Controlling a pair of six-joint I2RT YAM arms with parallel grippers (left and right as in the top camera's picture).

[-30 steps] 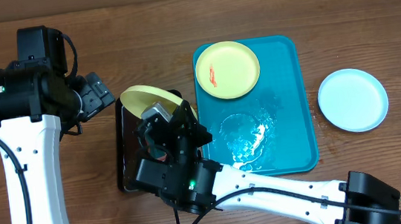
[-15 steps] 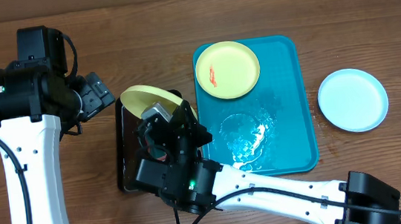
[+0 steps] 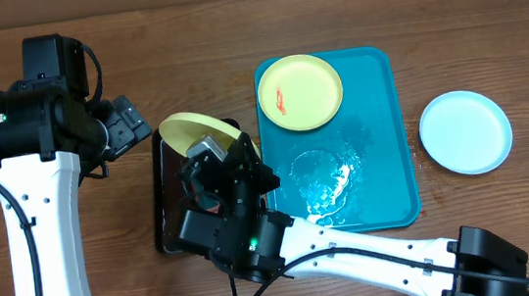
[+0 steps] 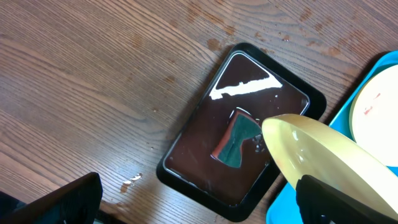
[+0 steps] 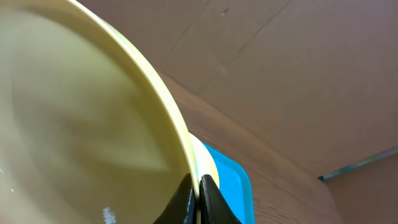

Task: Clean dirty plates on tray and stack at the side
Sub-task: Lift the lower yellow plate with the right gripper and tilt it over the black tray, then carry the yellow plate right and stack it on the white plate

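— What sort of place is this looking like?

— A robotics lab bench that is playing at dishwashing. The left arm (image 3: pixel 46 220) and the right arm (image 3: pixel 354 252), both white and black, are reaching over a wood-grain tabletop (image 3: pixel 184 38) beside the turquoise tray (image 3: pixel 377 97).

— Is anything else giving it away?

— Behind the tray, a brown cardboard panel (image 5: pixel 298 74) is walling off the bench. Left of the tray, a small black tray (image 4: pixel 199 168) is holding a sponge (image 4: pixel 235 144).

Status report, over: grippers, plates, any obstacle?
Right gripper shut on yellow plate, tilted above black tray. Left gripper open, empty. One smeared plate on turquoise tray; white plate aside on table. No obstacle seen.
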